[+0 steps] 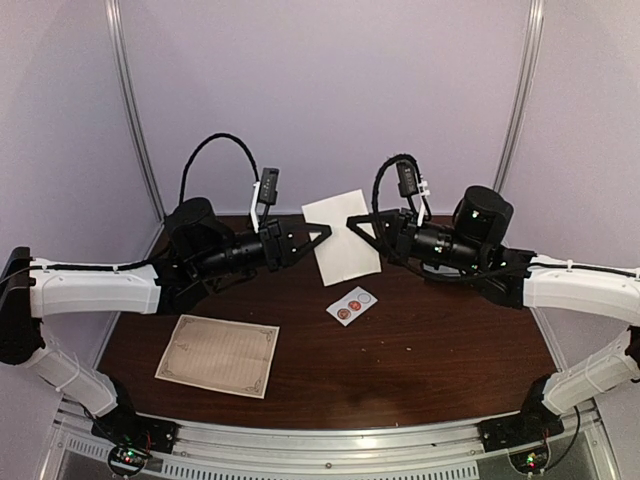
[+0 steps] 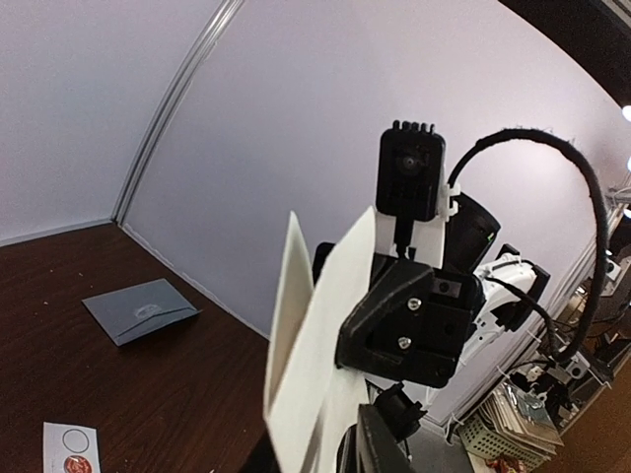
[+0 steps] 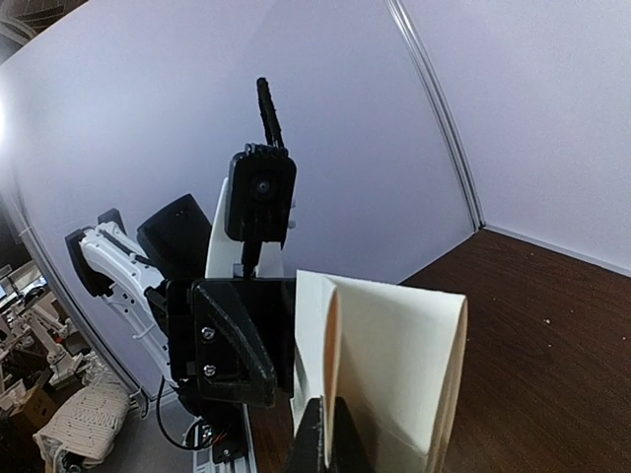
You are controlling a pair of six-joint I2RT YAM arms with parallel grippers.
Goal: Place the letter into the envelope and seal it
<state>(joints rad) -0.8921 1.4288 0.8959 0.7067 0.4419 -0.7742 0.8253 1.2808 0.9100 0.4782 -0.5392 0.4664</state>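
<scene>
A folded cream letter point(image 1: 341, 236) hangs in the air above the back of the table, held by my right gripper. My left gripper point(image 1: 322, 233) is closing on its left edge. My right gripper point(image 1: 356, 223) is shut on its right edge. In the left wrist view the letter point(image 2: 311, 365) stands edge-on between my own fingers point(image 2: 380, 443), with the right gripper point(image 2: 409, 330) pressed on its far side. In the right wrist view my fingers point(image 3: 326, 439) pinch one leaf of the letter point(image 3: 404, 365). The grey-blue envelope point(image 2: 141, 309) lies flat near the back wall, hidden in the top view.
A small white card with red round stickers point(image 1: 351, 305) lies mid-table; it also shows in the left wrist view point(image 2: 71, 448). A cream sheet with an ornate border point(image 1: 218, 354) lies flat at the front left. The table is dark wood point(image 1: 440, 340), with walls close behind.
</scene>
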